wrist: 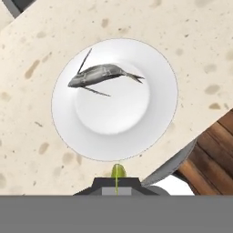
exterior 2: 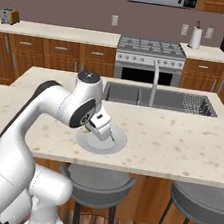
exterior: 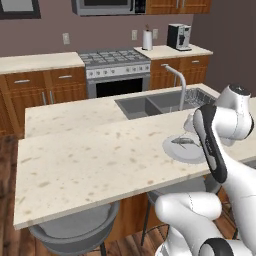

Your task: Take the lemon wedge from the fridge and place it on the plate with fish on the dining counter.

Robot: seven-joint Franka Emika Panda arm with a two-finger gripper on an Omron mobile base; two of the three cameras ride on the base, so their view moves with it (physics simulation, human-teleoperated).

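Note:
The round white plate (wrist: pixel 113 139) with a grey fish (wrist: pixel 101 74) lies on the beige speckled dining counter (wrist: pixel 32 68), close to its near edge. My gripper (wrist: pixel 117 180) hovers just above the plate's near rim, shut on the lemon wedge (wrist: pixel 117 172), a tiny yellow-green piece pinched between the finger tips. From the right base view the gripper (exterior 2: pixel 106 132) hangs tilted over the plate (exterior 2: pixel 115 144), with the lemon wedge (exterior 2: pixel 87 129) peeking out beside the hand. In the left base view the arm covers part of the plate (exterior: pixel 176 152). The fridge is out of view.
Beyond the plate, a double sink (exterior 2: pixel 156 97) with a tall faucet (exterior 2: pixel 154 82) is set into the counter, with a dish rack (exterior 2: pixel 196 103) at its right. Grey stools (exterior 2: pixel 96 182) stand under the counter's near edge. A stove (exterior 2: pixel 149 58) and wall cabinets stand behind.

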